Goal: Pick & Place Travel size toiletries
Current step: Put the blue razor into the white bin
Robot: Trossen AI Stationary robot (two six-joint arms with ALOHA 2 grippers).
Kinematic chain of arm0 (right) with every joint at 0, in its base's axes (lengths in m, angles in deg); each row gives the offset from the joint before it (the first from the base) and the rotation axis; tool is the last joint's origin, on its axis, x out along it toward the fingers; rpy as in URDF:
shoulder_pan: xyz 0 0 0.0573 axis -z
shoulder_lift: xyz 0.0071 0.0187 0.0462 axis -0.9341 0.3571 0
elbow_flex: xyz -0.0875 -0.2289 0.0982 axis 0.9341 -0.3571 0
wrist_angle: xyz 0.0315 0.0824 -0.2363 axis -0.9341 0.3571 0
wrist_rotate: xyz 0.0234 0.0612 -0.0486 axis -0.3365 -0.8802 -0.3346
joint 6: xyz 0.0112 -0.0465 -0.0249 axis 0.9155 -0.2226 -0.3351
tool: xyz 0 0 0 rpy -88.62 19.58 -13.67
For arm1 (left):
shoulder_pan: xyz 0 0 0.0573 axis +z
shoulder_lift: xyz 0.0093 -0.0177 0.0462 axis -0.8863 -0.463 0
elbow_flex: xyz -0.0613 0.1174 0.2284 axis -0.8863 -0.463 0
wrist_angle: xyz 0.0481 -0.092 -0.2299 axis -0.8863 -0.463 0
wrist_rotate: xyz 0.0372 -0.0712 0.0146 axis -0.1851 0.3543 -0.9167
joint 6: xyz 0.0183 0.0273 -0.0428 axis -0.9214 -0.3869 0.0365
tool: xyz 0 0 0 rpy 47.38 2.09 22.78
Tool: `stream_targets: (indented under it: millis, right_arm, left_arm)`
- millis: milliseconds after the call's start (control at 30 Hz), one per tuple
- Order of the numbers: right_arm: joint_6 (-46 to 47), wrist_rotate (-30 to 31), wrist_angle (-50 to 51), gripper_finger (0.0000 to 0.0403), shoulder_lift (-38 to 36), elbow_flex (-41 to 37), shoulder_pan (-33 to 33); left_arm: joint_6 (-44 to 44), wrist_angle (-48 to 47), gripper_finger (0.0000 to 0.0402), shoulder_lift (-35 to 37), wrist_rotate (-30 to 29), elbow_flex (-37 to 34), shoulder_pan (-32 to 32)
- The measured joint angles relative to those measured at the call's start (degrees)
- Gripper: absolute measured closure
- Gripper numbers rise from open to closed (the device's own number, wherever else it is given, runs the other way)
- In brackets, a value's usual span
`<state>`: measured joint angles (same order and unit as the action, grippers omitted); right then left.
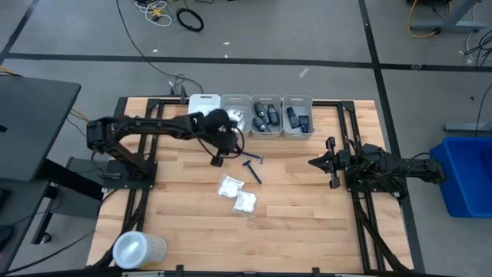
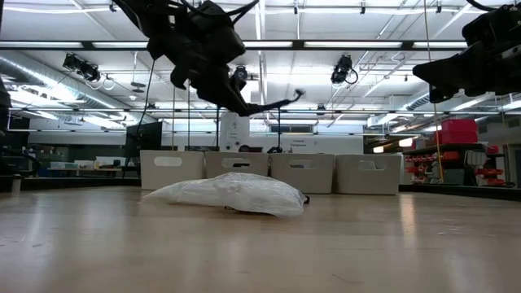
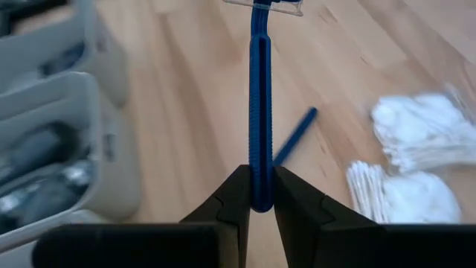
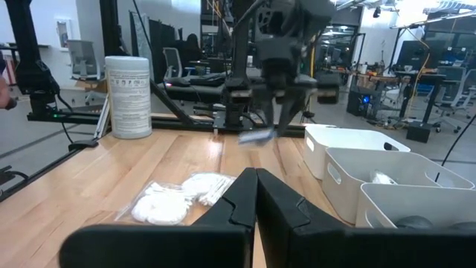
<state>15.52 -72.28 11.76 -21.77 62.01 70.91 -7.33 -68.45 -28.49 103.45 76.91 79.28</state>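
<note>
Two white crinkly packets (image 1: pixel 238 194) lie together near the middle of the pale wood-plank worktop (image 1: pixel 307 208), their clear wrap showing cotton swabs and pads inside. Just beyond them a second dark blue razor (image 1: pixel 252 168) lies flat on the wood. The left hand (image 3: pixel 256 201) hangs above the worktop beside the bins, its two dark fingers pinched on the ribbed handle of a dark blue razor (image 3: pixel 259 112) — T-shaped, with a clear cap over the head. Four light grey plastic bins (image 1: pixel 252 115) stand in a row along the far edge; the two on the right hold small dark oblong containers (image 1: pixel 265 117). The right hand (image 1: pixel 314 163) waits over the worktop's right side, fingers pressed together and holding nothing. A white round lidded tub (image 1: pixel 138 249) sits at the near left corner — its white label carries print too small to read
</note>
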Motion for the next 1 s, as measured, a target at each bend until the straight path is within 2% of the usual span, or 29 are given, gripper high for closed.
stream_targets:
  millis: [200,400,567,800,1000]
  right_arm:
    - [0.0,0.0,0.0,0.0389,0.0,0.0,0.0]
    - [0.0,0.0,0.0,0.0389,0.0,0.0,0.0]
    - [0.0,0.0,0.0,0.0389,0.0,0.0,0.0]
    - [0.0,0.0,0.0,0.0389,0.0,0.0,0.0]
    - [0.0,0.0,0.0,0.0389,0.0,0.0,0.0]
  left_arm:
    - [2.3,0.1,0.0344,5.0,-0.6,0.0,3.6]
    - [4.1,0.1,0.0344,8.8,-5.8,0.0,6.5]
    - [8.3,-0.9,0.0344,9.3,-8.2,0.0,8.1]
    - [8.4,-1.8,0.0344,9.3,-8.2,0.0,8.3]
    - [8.6,-3.0,0.0344,9.3,-12.2,-0.6,8.3]
